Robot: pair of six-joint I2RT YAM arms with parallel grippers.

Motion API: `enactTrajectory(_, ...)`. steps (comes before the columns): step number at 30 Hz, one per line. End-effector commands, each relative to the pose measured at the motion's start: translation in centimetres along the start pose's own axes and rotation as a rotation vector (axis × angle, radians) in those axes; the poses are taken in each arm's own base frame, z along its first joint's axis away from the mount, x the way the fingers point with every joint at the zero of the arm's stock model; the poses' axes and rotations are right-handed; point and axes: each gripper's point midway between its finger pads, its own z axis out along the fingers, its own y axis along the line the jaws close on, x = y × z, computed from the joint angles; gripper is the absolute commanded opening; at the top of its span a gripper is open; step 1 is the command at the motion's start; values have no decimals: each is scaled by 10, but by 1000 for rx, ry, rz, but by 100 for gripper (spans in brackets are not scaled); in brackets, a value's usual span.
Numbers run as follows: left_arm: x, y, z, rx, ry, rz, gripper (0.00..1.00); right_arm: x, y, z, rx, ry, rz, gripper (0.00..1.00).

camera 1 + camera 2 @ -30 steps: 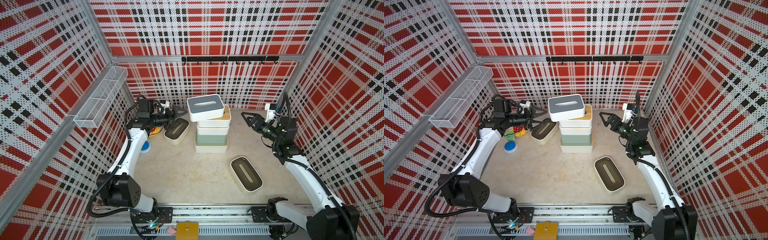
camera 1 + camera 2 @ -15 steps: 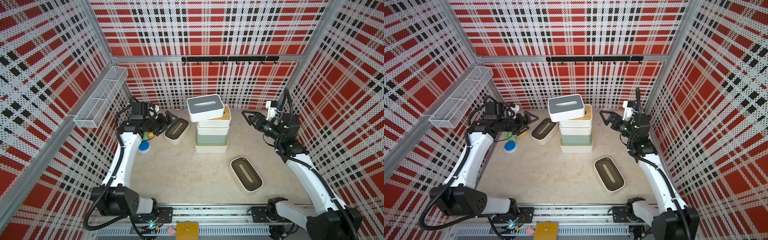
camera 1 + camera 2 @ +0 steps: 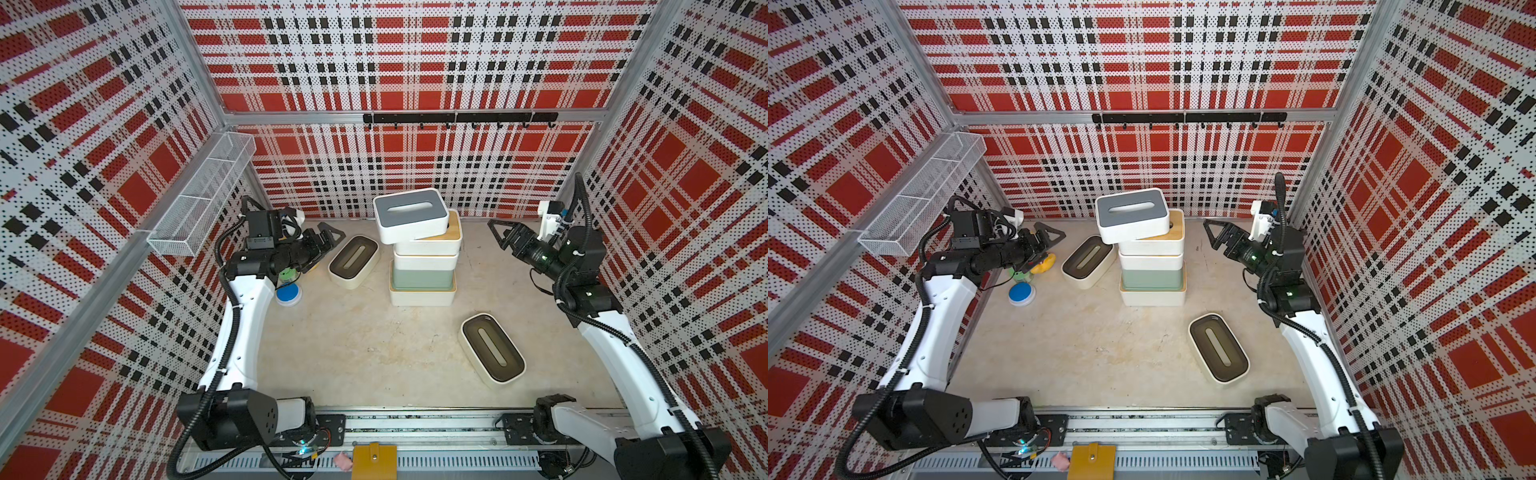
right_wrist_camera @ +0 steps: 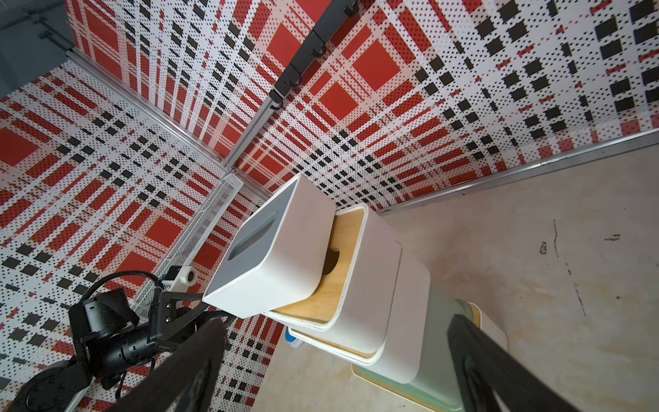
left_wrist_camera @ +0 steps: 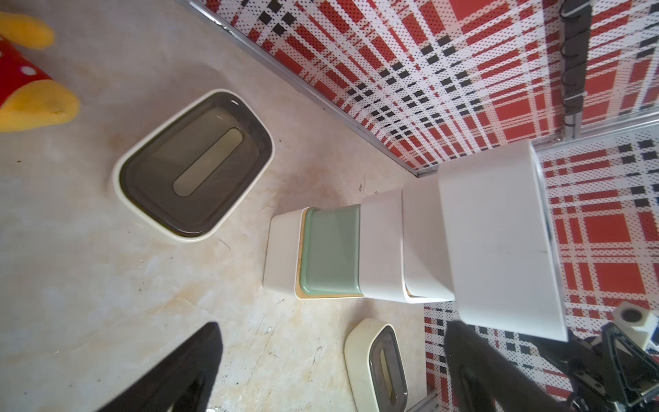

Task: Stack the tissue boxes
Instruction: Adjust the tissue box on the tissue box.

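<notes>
The left tool (image 3: 328,247) has been drawn back from the stack (image 3: 424,270). It and the right tool (image 3: 497,235) are held open, empty. The grey-lidded box (image 3: 409,214) is left on top (skewed, overhanging). The left olive-lidded box (image 3: 353,259) and the front olive-lidded box (image 3: 492,353) are still to be stacked from the tabletop (image 3: 353,353).

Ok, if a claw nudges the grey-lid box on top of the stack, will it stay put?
Probably not. The grey-lid box sits skewed, overhanging the wood-lid box toward the left arm, so a push that way could tip it off. Its smooth hard-looking walls would likely slide rather than catch. The tall stack under it may wobble too.
</notes>
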Motion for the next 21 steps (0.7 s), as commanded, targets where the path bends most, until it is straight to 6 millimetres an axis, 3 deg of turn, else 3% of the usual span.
enactTrajectory(1,-10,-29,-12,127,-47,38,100,-32,18,-9,-14,-97,-43,100)
enactTrajectory(6,-22,-72,-18,276,-121,54,99,-37,19,4,8,-40,-22,100)
enactTrajectory(10,-31,-103,-12,379,-116,24,100,-36,22,22,-1,24,16,100)
enactTrajectory(15,-31,-117,11,334,-86,27,99,-26,55,49,-56,102,-92,100)
enactTrajectory(21,-28,-123,32,289,-65,40,99,-13,76,79,-157,194,-94,100)
